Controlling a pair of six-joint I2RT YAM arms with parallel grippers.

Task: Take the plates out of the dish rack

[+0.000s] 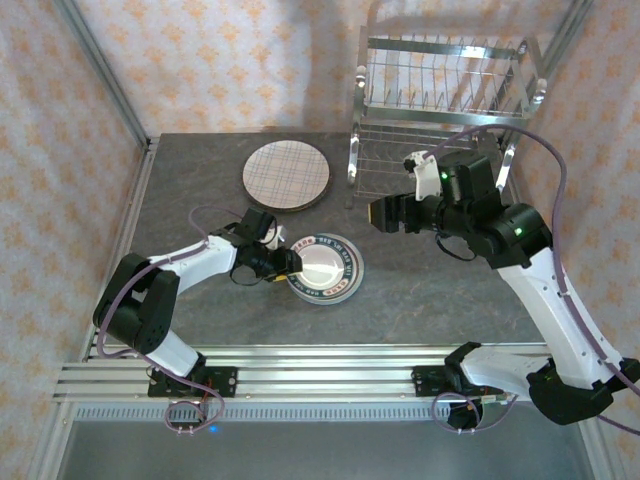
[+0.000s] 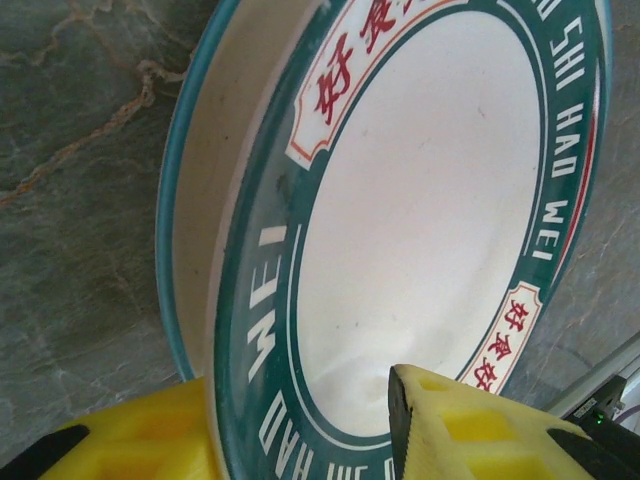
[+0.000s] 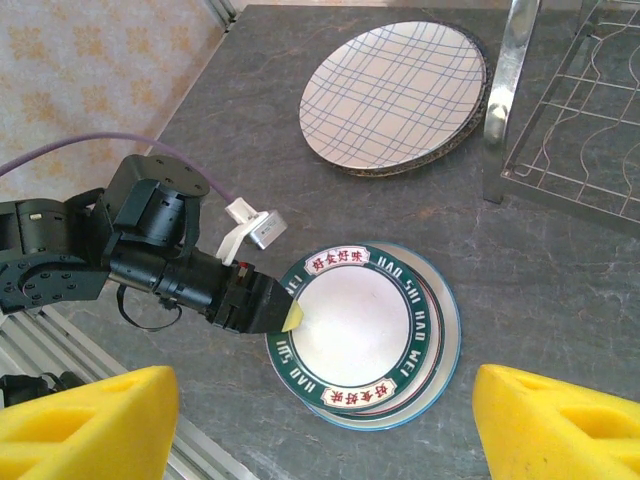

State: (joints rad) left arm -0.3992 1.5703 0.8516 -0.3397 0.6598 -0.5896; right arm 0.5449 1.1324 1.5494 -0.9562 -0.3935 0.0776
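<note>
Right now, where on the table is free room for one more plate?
Free: the far-left table corner, left of the plaid plates; also the near-right patch between the green-rimmed plates, the rail and the right arm. Crowded: before the dish rack, where the right end effector hangs, and where the left end effector straddles the green-rimmed rim.

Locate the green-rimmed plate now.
Top view: the green-rimmed plate lies tilted on another plate mid-table, nearer the arms than the plaid plate, with the left gripper at its left rim.
</note>
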